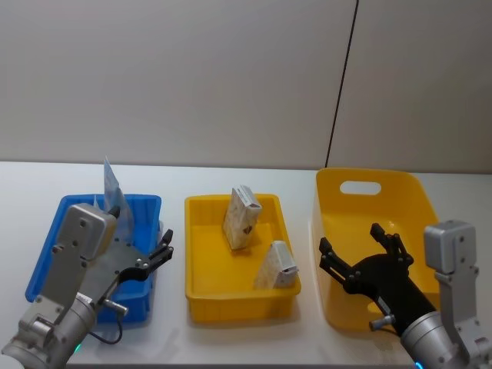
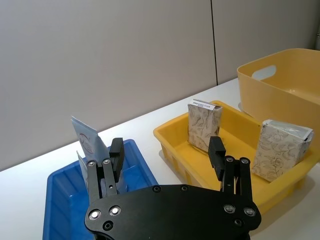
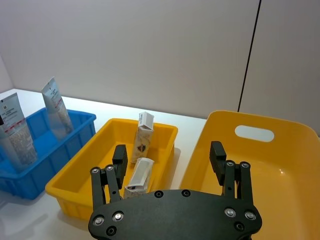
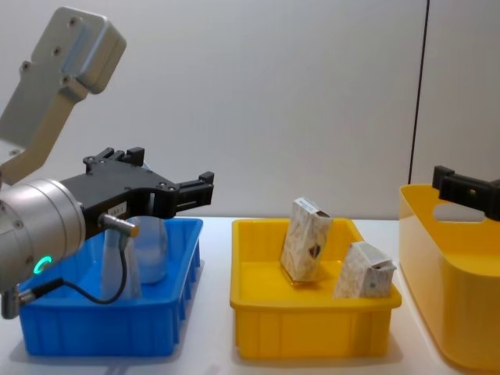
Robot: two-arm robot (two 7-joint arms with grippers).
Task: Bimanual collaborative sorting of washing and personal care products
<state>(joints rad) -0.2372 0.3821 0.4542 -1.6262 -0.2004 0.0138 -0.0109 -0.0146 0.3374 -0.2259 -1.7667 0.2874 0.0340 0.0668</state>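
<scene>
Two pale-blue squeeze tubes (image 3: 57,107) stand in the blue bin (image 1: 46,246), the nearer tube (image 3: 15,127) with a red-and-white label. A beige speckled carton (image 1: 242,219) stands tilted in the low yellow tray (image 1: 196,296), and a second carton (image 1: 277,265) leans near its front right corner. My left gripper (image 1: 163,250) hovers open and empty above the blue bin's right side, beside the tubes (image 2: 87,142). Over the tall yellow bin (image 1: 369,200), my right gripper (image 1: 350,238) is open and holds nothing.
The three containers stand in a row on the white table, blue at left, low yellow tray in the middle, tall handled yellow bin at right. A grey wall runs close behind them. Bare table lies in front of the tray.
</scene>
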